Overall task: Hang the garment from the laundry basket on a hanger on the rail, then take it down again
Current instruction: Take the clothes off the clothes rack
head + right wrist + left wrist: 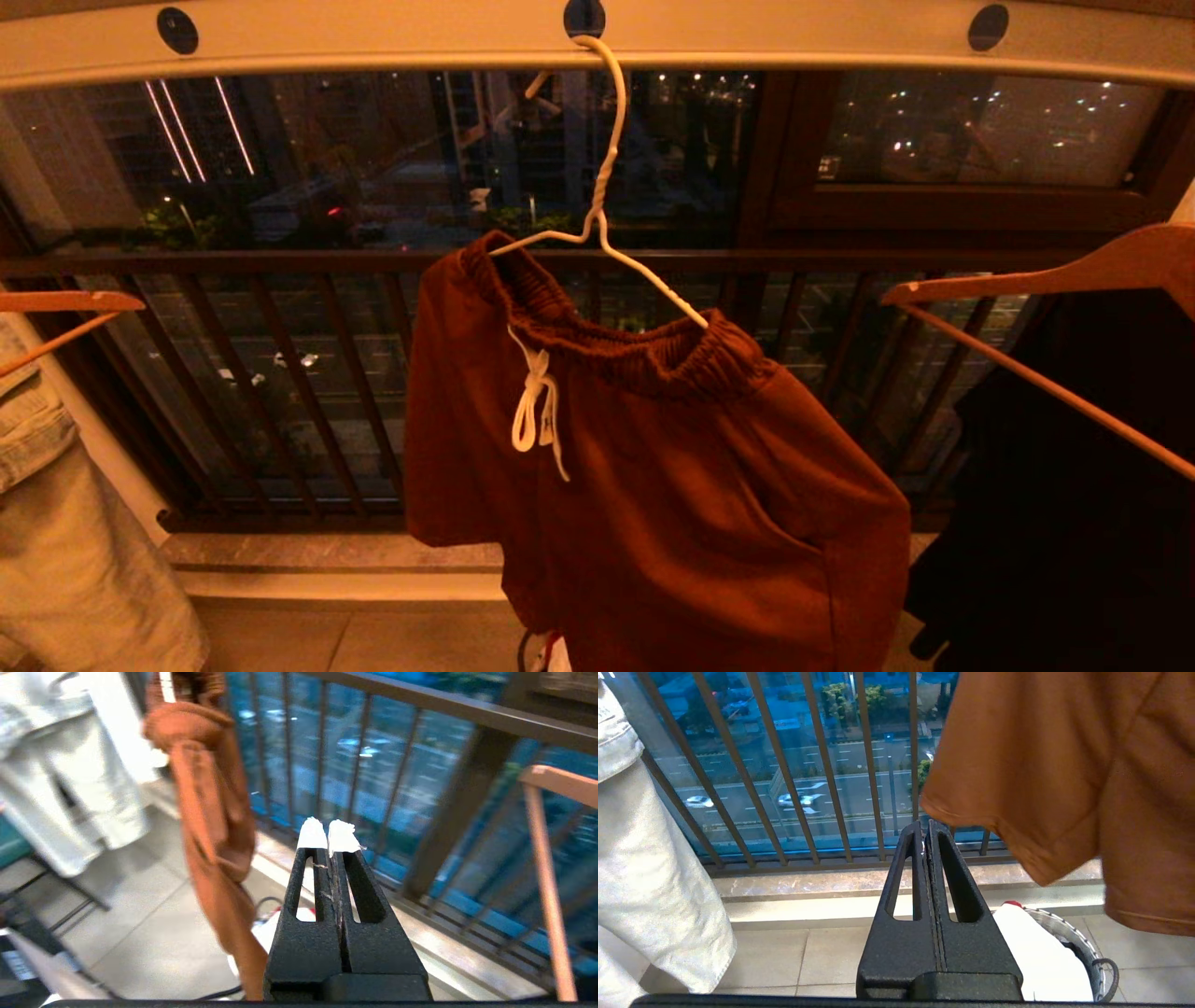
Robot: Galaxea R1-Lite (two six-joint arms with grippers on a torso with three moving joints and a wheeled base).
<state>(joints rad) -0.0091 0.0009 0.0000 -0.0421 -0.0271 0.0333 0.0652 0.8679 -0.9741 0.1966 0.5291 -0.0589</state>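
- right now the right pincer (329, 835) is closed on nothing, its white-taped tips pressed together in mid-air; in its wrist view it sits beside the hanging shorts and points toward the dark barred railing (355, 760).
- the left pincer (927, 828) is closed too and empty, aimed at the balcony railing, with a hem of the shorts hanging just beside it.
- neither arm shows in the head view.
- the garment (653, 467), rust-brown shorts with a gathered waistband and a white drawstring (537, 411), hangs on the hanger (607, 205), which slopes down toward the right, so the shorts hang crooked.
- the hanger's hook sits in a dark round hole of the rail (373, 42) overhead.
- the laundry basket (1087, 952) stands on the tiled floor below the shorts, with something white in it.
- light jeans (65, 523) hang at the left; a black garment (1074, 523) on a wooden hanger (1046, 280) hangs at the right.
- judgement: hanging looks done, and taking down is what remains.
- judgement: the shorts are light, soft and floppy, and would slump and swing when touched; the thin wire hanger probably tips easily. the thick elastic waistband, or the hanger's twisted neck, looks like the firmest place to grip.
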